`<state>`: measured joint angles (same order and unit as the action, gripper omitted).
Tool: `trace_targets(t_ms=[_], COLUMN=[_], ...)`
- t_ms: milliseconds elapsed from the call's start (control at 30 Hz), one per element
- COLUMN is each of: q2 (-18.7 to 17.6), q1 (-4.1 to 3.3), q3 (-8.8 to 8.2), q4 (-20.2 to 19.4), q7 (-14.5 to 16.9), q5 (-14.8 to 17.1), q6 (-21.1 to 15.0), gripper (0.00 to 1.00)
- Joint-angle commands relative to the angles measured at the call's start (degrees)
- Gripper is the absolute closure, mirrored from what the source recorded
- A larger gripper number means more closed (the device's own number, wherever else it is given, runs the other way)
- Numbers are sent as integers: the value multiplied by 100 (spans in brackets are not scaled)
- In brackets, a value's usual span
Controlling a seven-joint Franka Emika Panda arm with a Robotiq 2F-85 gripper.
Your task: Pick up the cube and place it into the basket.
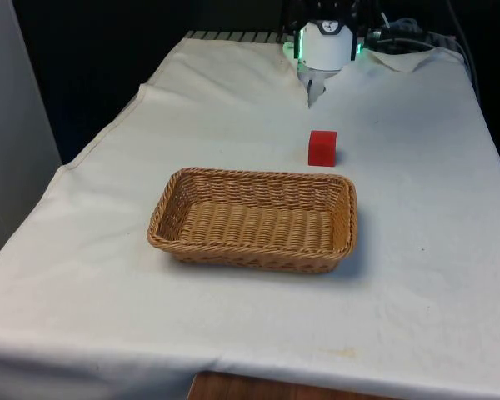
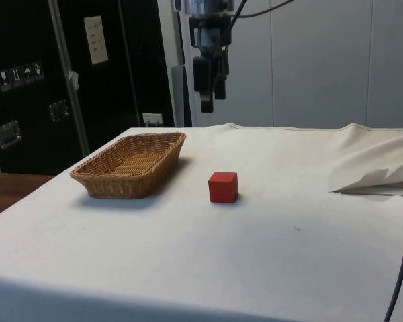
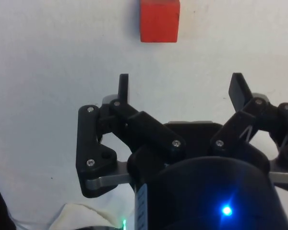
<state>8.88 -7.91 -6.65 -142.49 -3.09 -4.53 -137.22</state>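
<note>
- Red and square-edged, the cube (image 1: pixel 322 147) sits flat on the white cloth (image 1: pixel 417 250), between the robot's end of the table and the basket (image 1: pixel 254 218), just beyond the basket's far rim towards the front view's right.
- In the side view the cube (image 2: pixel 223 186) stands apart from the basket (image 2: pixel 130 164), with a strip of bare cloth between them; nothing touches it.
- High above the table hangs the gripper (image 2: pixel 211 90), well clear of the cloth and holding nothing.
- Its two fingers stand wide apart in the wrist view, the gripper (image 3: pixel 181 88) showing only bare cloth in the gap between them.
- The relation that matters: the cube (image 3: pixel 159 20) lies ahead of the fingertips in the wrist view, outside the gap and a little off its centre line, so the gripper is not yet over it.
- My reading is that the arm must shift forward over the cube and then come straight down.
- As far as the views show, the cube is as wide as it is long, so no long axis matters; its faces look roughly square to the fingers.
- Woven wicker, shallow and rectangular, the basket has nothing in it; its long side runs across the front view.
- Judged from this, the task is at its start: approach not made, grasp and placing still to do.
</note>
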Motion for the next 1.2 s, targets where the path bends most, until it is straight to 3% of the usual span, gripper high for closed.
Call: trace_targets(t_ms=[0, 200, 233, 267, 533, 1167], q2=[-74, -286, -264, -315, -527, -1123], q1=[-29, -29, 0, -29, -40, -23], q3=[-11, 0, 0, 0, 23, -6], q4=[0, -6, 0, -6, -11, 23], q7=[97, 315, 241, 344, 539, 607], q5=[109, 246, 155, 269, 384, 413], q6=[-80, -223, -172, -241, -350, -630], gripper=[0, 0, 0, 0, 0, 0])
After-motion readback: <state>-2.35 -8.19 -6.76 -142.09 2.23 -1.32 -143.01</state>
